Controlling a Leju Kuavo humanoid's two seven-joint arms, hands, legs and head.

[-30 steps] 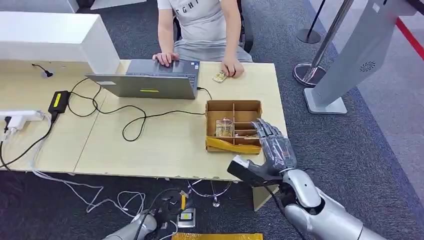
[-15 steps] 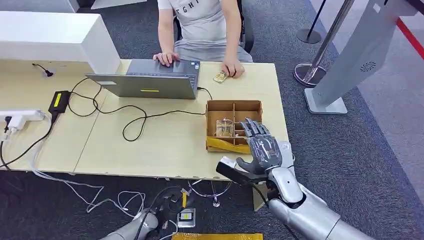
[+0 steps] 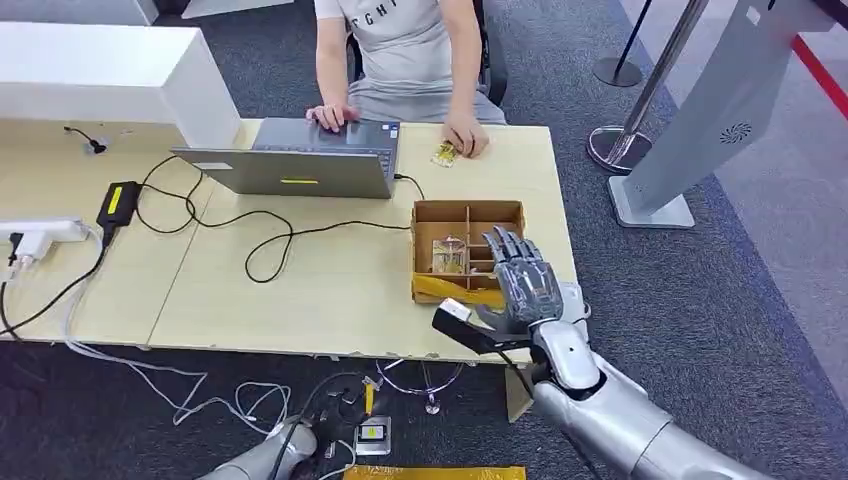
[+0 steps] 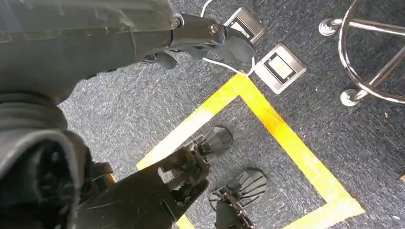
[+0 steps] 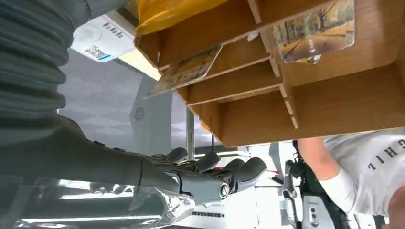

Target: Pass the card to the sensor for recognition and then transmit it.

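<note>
A brown divided box [image 3: 468, 207] stands on the table's right part, its front bound with yellow tape. One picture card [image 3: 449, 256] stands in a front compartment; in the right wrist view that card [image 5: 315, 29] is upright and a second card [image 5: 186, 71] leans in a narrow slot. My right hand [image 3: 522, 285] hovers over the box's near right corner, fingers [image 5: 215, 177] spread and holding nothing. A small white sensor [image 3: 573, 297] lies just right of that hand. My left hand [image 4: 191, 33] hangs low over the carpet, holding nothing.
A person sits at the far side, one hand on a grey laptop [image 3: 290, 165], the other resting on a card [image 3: 441, 153]. Black cables [image 3: 260, 235] run across the table's middle. A grey kiosk [image 3: 690, 130] and a stanchion base [image 3: 615, 148] stand to the right.
My right hand has moved left and forward from the table's near right edge to over the box's front right corner. The person's hand on the card and that card have shifted slightly; the card in the box's front left compartment has not moved.
</note>
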